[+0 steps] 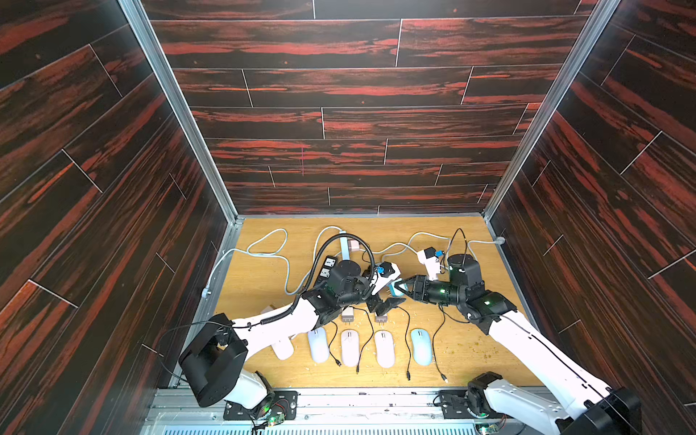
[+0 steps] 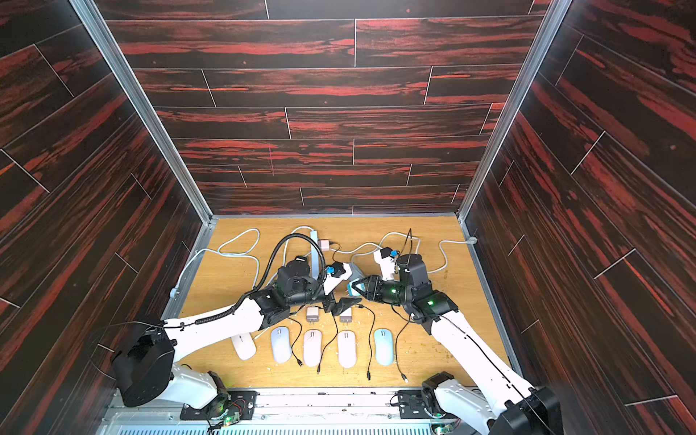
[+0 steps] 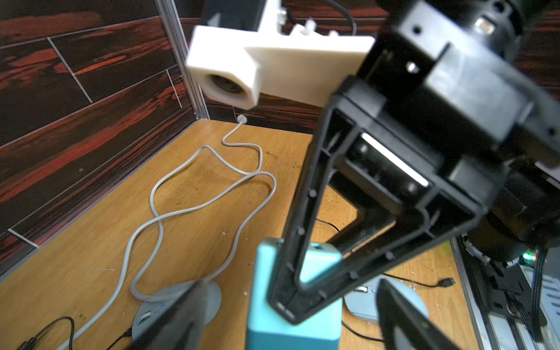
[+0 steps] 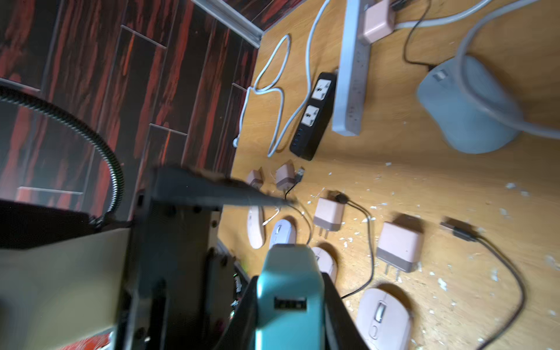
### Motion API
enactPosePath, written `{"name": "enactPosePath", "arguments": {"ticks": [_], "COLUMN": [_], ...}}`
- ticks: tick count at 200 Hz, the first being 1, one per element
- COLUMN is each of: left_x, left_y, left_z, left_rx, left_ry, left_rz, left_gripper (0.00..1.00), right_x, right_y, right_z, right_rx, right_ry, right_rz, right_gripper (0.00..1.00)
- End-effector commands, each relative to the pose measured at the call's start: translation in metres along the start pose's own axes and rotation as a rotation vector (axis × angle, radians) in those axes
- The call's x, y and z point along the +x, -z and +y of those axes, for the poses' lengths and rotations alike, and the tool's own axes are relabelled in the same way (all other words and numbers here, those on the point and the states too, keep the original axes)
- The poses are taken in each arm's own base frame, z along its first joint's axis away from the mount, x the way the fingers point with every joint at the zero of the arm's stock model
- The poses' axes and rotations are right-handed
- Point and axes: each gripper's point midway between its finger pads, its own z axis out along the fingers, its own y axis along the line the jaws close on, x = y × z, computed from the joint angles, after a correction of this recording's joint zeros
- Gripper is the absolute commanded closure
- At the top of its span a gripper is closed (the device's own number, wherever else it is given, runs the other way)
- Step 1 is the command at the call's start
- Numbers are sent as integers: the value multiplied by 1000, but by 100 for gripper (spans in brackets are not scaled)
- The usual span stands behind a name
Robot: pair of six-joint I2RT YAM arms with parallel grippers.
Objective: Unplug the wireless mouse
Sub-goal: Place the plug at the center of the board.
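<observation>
Teal plastic marked the charger (image 4: 288, 281), which was clamped by its flanks between the jaws of the right gripper (image 1: 402, 289) and held clear of the table (image 1: 263, 271). Its port faced that arm's wrist camera and showed no lead in it, so this grip was judged to serve for carrying a freed charger aside, not for pulling a plug. The left gripper (image 1: 386, 303) stood spread wide and held nothing. In the left wrist view its fingers (image 3: 403, 321) lay either side of the charger, apart from it. Beyond both grippers, toward the back wall, lay a grey mouse (image 4: 463, 106). A black cable (image 4: 407, 45) appeared to run from it to a pink charger (image 4: 377, 22) seated in the strip (image 4: 351, 75), so this mouse was judged the one not yet unplugged. Behind the grippers, toward the arm bases, a row of mice (image 1: 350, 346) lay with loose leads between them.
</observation>
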Motion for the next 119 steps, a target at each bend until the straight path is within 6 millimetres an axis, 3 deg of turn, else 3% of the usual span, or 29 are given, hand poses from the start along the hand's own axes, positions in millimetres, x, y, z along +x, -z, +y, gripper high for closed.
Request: {"name": "enactPosePath", "arguments": {"ticks": [1, 50, 98, 119], "left_x": [-17, 18, 61, 77], "left_y": [17, 50, 86, 103], "left_z": [26, 93, 136, 144], "left_rx": [-178, -597, -822, -884], "left_ry": [114, 382, 659, 747], "left_rz": [-62, 0, 137, 224], "left_gripper": [0, 0, 0, 0], "right_x": [-4, 22, 42, 47], "right_y": [10, 13, 0, -5], "right_z": [-32, -112, -142, -154], "right_rx": [187, 411, 353, 341], "right_ry": [23, -41, -164, -204], "right_rz": [-65, -60, -18, -14], "right_gripper": [91, 97, 96, 96]}}
